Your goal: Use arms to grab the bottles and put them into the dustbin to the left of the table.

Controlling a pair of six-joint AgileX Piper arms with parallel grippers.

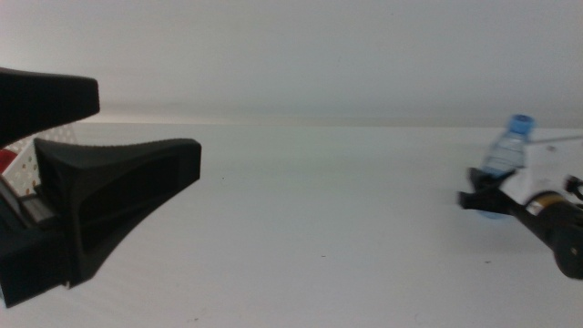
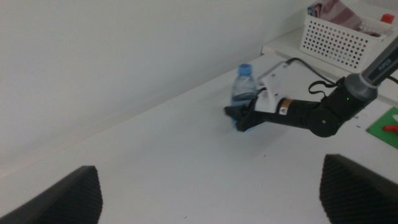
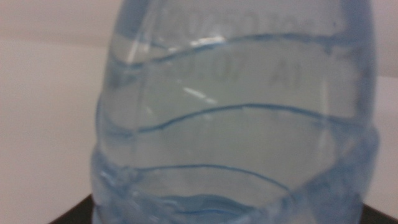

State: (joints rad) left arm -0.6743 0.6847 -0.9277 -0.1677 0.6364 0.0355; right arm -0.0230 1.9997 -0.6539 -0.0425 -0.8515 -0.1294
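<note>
A clear water bottle with a blue cap (image 1: 507, 150) (image 2: 244, 87) is being carried, tilted, at the right of the white table (image 1: 319, 228). My right gripper (image 1: 483, 202) (image 2: 240, 118) is shut on its lower part. The bottle's ribbed body (image 3: 236, 124) fills the right wrist view. My left gripper (image 1: 146, 128) (image 2: 210, 163) hangs open and empty at the far left, just in front of the dustbin. Only a sliver of the dustbin's perforated white wall (image 1: 32, 157) shows behind the jaw, with a bit of red (image 1: 5, 162) beside it.
The left wrist view shows a second white perforated basket (image 2: 339, 40), holding striped red items, on a surface beyond the right arm (image 2: 336, 106). A green mat (image 2: 387, 127) lies near that arm. A pale wall runs along the table's far edge.
</note>
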